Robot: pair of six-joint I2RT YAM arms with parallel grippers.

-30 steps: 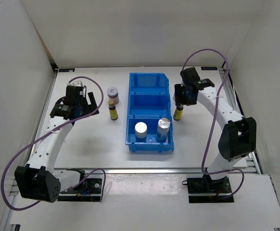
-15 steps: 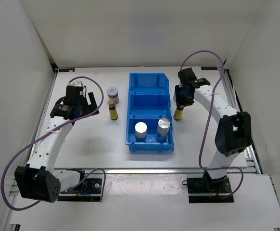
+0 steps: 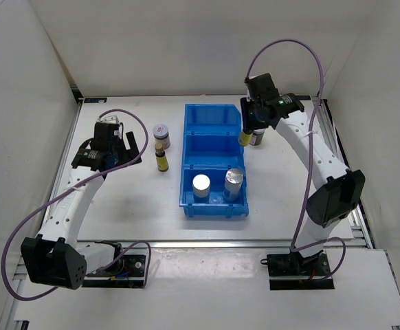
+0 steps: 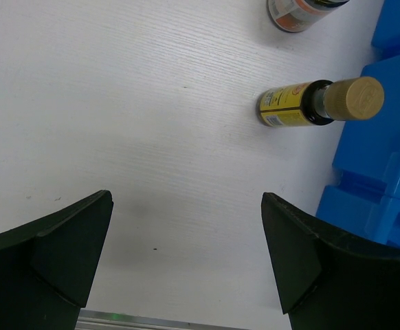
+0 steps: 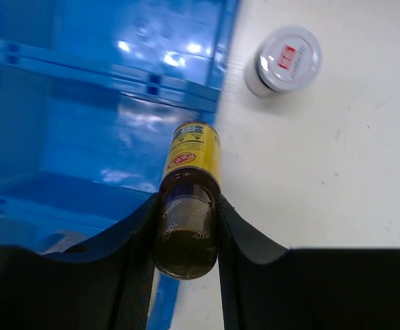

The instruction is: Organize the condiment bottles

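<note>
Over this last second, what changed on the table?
The right arm carried the amber bottle, jaws shut on it, from the table right of the bin back and left to over the bin's right wall. A jar its wrist had hidden now shows. The left arm, left bottle, left jar and two cylinders stayed put.

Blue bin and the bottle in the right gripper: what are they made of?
The blue bin looks like glossy moulded plastic: sharp highlights on its floor. The bottle in the right gripper is translucent dark amber with raised lettering moulded in, probably glass, possibly plastic; its yellow label is shiny print.
</note>
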